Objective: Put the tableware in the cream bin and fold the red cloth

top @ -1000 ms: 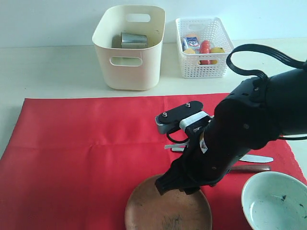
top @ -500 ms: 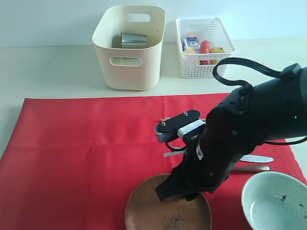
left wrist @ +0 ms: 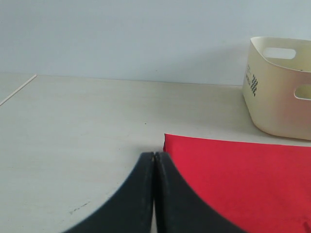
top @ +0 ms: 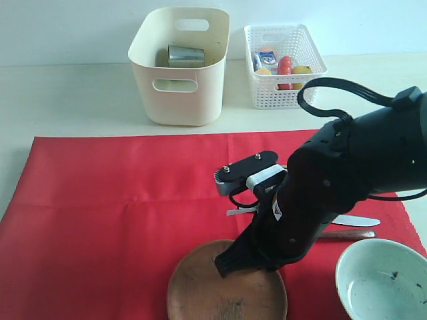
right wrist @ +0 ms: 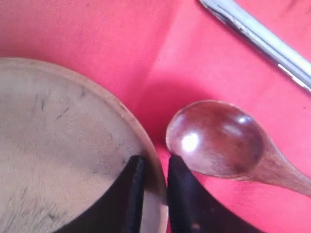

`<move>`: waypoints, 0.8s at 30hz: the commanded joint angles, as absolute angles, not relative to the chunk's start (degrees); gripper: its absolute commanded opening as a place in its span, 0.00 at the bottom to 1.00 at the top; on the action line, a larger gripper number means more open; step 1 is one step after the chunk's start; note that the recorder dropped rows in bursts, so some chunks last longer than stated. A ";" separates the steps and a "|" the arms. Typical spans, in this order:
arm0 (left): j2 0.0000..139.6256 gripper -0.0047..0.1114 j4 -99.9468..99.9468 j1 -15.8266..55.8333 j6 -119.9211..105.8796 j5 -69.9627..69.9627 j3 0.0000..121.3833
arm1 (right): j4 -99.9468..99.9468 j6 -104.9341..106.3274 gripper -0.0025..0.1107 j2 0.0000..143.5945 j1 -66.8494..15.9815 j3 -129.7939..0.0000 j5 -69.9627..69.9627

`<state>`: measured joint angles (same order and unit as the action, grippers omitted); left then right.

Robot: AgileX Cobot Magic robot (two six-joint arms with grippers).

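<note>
My right gripper (right wrist: 154, 162) is closing on the rim of the round brown wooden plate (top: 223, 293), one finger inside the rim and one outside; the plate (right wrist: 58, 145) lies at the red cloth's (top: 120, 220) front edge. Right beside the rim lies the dark wooden spoon (right wrist: 218, 141), and past it the metal knife (right wrist: 262, 41). The knife (top: 357, 221) and the spoon handle (top: 350, 234) stick out from behind my right arm. The pale bowl (top: 380, 280) sits at the front right. The steel cup (top: 185, 56) is in the cream bin (top: 180, 93). My left gripper (left wrist: 154, 156) is shut and empty over bare table by the cloth's corner (left wrist: 233, 170).
A white lattice basket (top: 283, 90) with a milk carton and food stands to the right of the cream bin (left wrist: 279, 97) at the back. My right arm covers the middle right of the cloth.
My right gripper has nearly closed onto the plate's rim, and the plate has shifted slightly to the left. The arm has sunk a little.
</note>
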<state>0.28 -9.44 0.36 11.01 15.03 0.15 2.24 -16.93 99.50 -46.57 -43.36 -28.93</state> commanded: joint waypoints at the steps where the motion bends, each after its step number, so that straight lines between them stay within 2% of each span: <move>1: 0.00 0.06 -9.64 0.80 10.96 14.67 0.00 | 4.53 -16.65 0.02 100.10 -46.66 -43.15 -28.45; 16: 0.00 0.06 -9.64 0.80 10.96 14.67 0.00 | 10.12 -16.56 0.02 93.73 -46.66 -48.82 -27.22; 24: 0.00 0.06 -9.64 0.80 10.96 14.67 0.00 | 10.48 -16.93 0.02 95.06 -46.54 -51.29 -20.53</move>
